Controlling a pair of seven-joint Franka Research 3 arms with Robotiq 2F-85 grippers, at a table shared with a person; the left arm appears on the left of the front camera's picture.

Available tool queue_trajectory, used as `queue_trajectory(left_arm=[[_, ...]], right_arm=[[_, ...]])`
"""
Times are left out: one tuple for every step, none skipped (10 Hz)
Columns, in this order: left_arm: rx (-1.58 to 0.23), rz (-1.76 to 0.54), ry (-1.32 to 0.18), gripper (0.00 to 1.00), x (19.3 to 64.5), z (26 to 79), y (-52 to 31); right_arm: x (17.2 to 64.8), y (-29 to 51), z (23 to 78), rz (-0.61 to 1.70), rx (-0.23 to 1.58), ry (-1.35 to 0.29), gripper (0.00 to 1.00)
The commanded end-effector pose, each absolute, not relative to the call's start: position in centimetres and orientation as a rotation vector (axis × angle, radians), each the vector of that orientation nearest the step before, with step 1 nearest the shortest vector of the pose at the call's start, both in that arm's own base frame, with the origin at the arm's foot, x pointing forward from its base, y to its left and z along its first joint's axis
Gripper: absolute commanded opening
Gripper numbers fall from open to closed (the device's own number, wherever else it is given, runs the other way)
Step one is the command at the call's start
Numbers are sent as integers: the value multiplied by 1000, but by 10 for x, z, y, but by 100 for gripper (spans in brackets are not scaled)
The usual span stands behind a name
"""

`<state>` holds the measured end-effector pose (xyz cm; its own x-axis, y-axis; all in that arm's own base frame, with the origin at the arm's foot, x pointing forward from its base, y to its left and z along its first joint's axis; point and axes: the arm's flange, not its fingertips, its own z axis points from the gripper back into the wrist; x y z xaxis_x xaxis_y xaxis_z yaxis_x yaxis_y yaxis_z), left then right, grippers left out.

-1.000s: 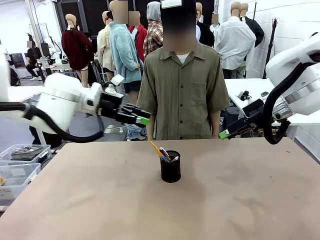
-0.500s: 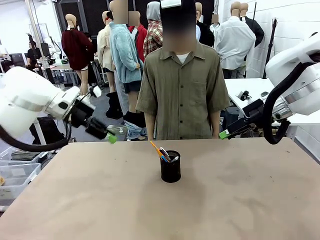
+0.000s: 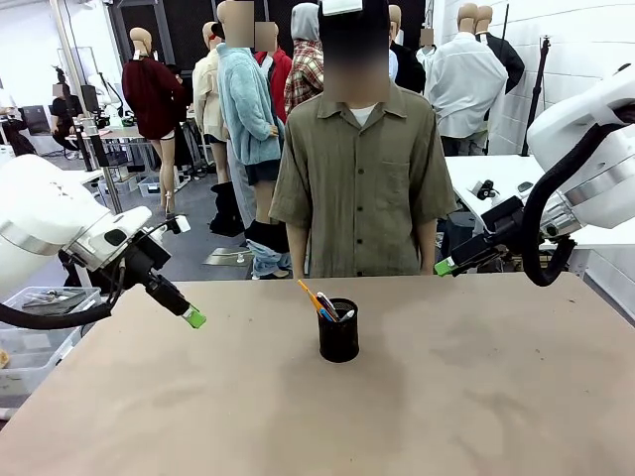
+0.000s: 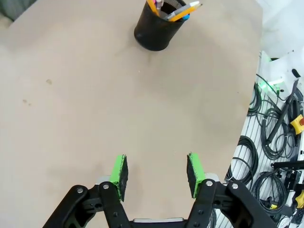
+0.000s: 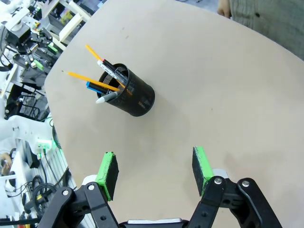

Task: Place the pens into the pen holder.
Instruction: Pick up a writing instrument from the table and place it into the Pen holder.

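Green-padded fingers of the left gripper (image 4: 156,173) stand apart with nothing between them, hanging above bare tan table (image 4: 95,95) in the left wrist view, well short of the pen holder (image 4: 154,32) near the top edge. From the front, that left gripper (image 3: 191,317) points down and toward the middle over the table's left side, its white arm coming in from the left, well apart from the pen holder (image 3: 338,331) at the table's centre. The right gripper (image 5: 154,171) is likewise spread wide and empty, its two green pads framing bare tabletop in the right wrist view; from the front the right gripper (image 3: 446,265) hangs above the right side of the table, beside the person. The black mesh cup stands upright, and the pens (image 5: 97,78) lean inside it, their upper ends fanning out above the rim: orange shafts, a black one, and a white-silver one with a touch of blue beside it. In the front view the pens (image 3: 319,300) tilt toward the left. A person in an olive short-sleeved shirt (image 3: 362,183) stands at the far side of the table, directly behind the cup, arms down.
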<state>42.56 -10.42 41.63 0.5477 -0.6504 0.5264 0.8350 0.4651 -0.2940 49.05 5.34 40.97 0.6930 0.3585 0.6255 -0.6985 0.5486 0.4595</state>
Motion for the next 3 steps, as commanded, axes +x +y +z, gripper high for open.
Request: queue_trajectory(left_arm=[[-552, -975, -383, 66, 432, 422, -109], [-552, -975, -383, 66, 432, 422, -109], [-552, -975, -383, 66, 432, 422, -109]], right_arm=[[492, 55, 408, 668, 778, -523, 78], [492, 55, 408, 668, 778, -523, 78], [492, 55, 408, 668, 778, -523, 78]])
